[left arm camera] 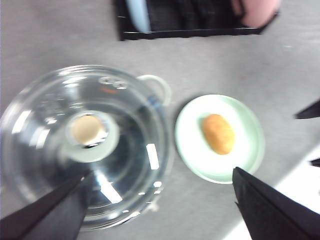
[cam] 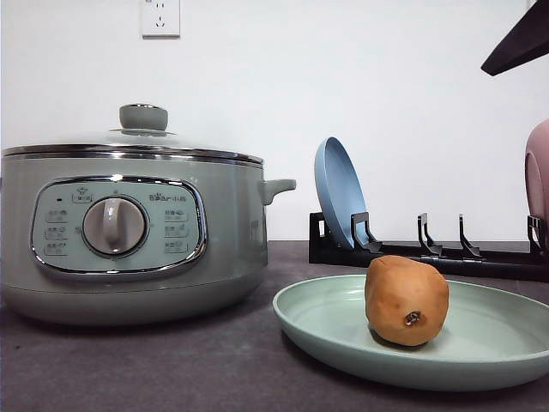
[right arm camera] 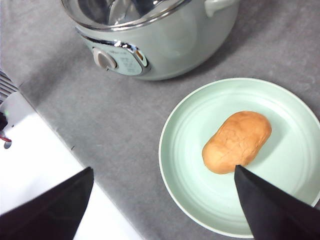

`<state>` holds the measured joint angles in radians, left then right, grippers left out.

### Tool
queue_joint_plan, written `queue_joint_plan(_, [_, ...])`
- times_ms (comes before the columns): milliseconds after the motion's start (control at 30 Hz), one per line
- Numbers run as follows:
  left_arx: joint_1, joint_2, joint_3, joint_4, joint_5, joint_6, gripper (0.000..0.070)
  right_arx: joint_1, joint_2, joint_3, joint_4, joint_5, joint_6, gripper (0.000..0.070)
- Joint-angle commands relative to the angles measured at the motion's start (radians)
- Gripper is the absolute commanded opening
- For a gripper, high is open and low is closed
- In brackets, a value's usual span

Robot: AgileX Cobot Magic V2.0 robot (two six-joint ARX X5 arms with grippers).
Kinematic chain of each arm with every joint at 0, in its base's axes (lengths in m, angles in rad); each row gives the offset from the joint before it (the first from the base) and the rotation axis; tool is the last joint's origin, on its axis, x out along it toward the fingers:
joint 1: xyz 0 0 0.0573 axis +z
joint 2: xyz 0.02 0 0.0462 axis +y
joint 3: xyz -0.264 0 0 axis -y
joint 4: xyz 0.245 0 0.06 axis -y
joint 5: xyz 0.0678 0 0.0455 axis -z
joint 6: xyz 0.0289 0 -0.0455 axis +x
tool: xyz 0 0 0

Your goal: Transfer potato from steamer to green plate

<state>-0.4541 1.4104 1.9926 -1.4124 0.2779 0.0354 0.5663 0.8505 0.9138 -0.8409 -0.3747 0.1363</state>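
Matte black, wedge-shaped jaws; flat faces, tapering to points

Orange-brown potato [cam: 406, 299] rests on the green plate [cam: 326, 330] — beside the lidded steamer [cam: 129, 232].

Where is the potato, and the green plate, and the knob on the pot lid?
potato [cam: 406, 299], front view, middle of its skin.
green plate [cam: 322, 322], front view, bare left rim.
lid knob [cam: 143, 117], front view, its side.

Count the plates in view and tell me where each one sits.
3. The green plate lies flat on the table to the right of the steamer, holding the potato. A blue plate and a pink plate stand in the dish rack behind it, the pink one partly cut off.
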Motion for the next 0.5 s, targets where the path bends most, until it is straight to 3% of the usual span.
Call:
queue_joint_plan(0, [-0.006,0.014,0.026,-0.03,0.02,-0.002,0.0549,0.005,0.004,0.017,0.002,-0.004,0.012,0.0569])
queue_joint_plan(167, [-0.006,0.014,0.026,-0.03,0.023,-0.002,0.0531,0.005,0.004,0.017,0.002,-0.003,0.012,0.0563])
queue_joint_plan(233, [-0.006,0.014,0.026,-0.03,0.023,-0.002,0.0436,0.005,0.004,0.017,0.002,-0.003,0.012,0.0503])
queue_joint_plan(300, [-0.006,0.014,0.026,-0.03,0.023,-0.001,0.0269,0.005,0.004,0.017,0.002,-0.003,0.011,0.0354])
queue_joint_plan(367, [-0.006,0.014,0.026,-0.03,0.023,0.002,0.0075,0.005,0.004,0.017,0.001,-0.002,0.009,0.0124])
queue_joint_plan(400, [-0.006,0.014,0.026,-0.03,0.023,0.002,0.0023,0.005,0.004,0.017,0.001,-0.002,0.007,0.0037])
queue_joint_plan(467, [-0.006,0.014,0.026,-0.03,0.023,0.003,0.0,0.005,0.004,0.017,0.002,-0.002,0.005,0.0])
